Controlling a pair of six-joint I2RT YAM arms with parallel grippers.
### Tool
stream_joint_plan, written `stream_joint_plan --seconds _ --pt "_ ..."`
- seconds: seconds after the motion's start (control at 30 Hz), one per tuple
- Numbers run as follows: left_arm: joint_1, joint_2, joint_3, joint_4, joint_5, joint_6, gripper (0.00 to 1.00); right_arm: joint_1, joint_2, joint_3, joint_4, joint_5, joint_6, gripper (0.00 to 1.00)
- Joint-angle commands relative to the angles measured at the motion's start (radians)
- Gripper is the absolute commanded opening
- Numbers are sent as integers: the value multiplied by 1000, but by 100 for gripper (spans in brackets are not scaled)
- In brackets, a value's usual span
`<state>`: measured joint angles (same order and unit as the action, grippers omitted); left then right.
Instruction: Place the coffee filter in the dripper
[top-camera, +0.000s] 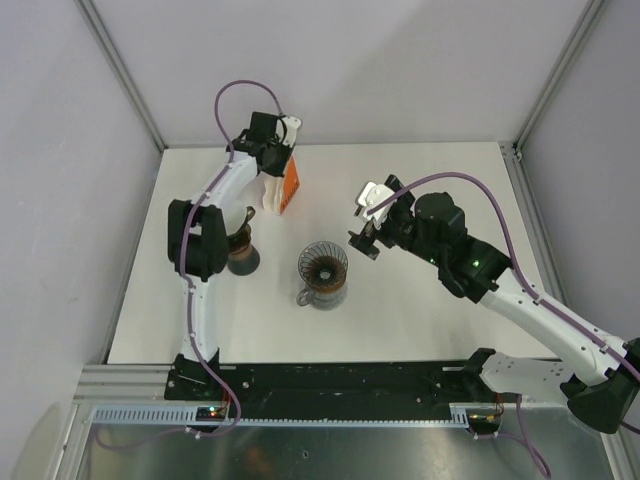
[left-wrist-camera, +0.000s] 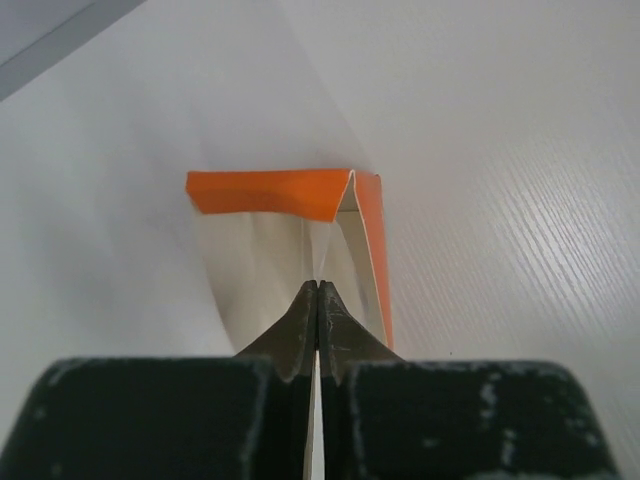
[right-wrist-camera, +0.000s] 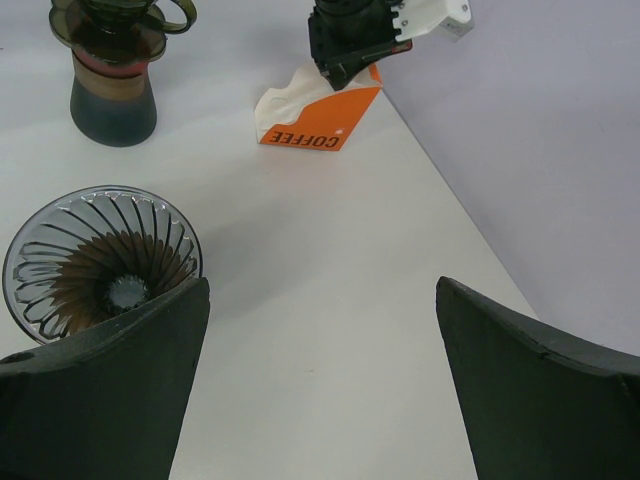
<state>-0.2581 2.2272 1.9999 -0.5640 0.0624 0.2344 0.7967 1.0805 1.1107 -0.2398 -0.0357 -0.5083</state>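
Left arm (top-camera: 228, 182) and right arm (top-camera: 548, 312) of white tubular links with bulky black joint housings, purple cable (top-camera: 243, 84) looping off each wrist, white camera mounts (top-camera: 374, 194), small green light (top-camera: 478, 263) on right arm, scuffed matte-black fingers (left-wrist-camera: 150, 420), black bases (top-camera: 600, 400)

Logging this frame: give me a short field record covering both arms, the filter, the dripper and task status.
left gripper: fingers shut, apparently pinching a white coffee filter at the mouth of the orange filter pack
right gripper: fingers open, holding nothing, hovering right of the dripper
dripper: upright on a glass server, no filter inside
carafe: dark, stands left of the dripper, apart from it
task status: filter not yet in the dripper
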Motion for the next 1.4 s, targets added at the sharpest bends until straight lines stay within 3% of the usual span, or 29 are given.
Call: stream_joint_plan --seconds 0.0,0.37,0.6,1.13,1.37 --pt "16 -155 -15 17 -10 -35 0 4 -25 1 46 2 6 99" --pt "19 -329 -111 16 -12 -81 0 14 -17 2 95 18 80 99" --pt "20 -433 -160 17 112 -163 0 37 37 1 222 86 213 99" --pt "7 -249 -211 17 134 -129 0 43 68 1 188 85 257 99" --pt "-10 -243 -219 17 112 -109 0 43 73 1 189 85 251 99"
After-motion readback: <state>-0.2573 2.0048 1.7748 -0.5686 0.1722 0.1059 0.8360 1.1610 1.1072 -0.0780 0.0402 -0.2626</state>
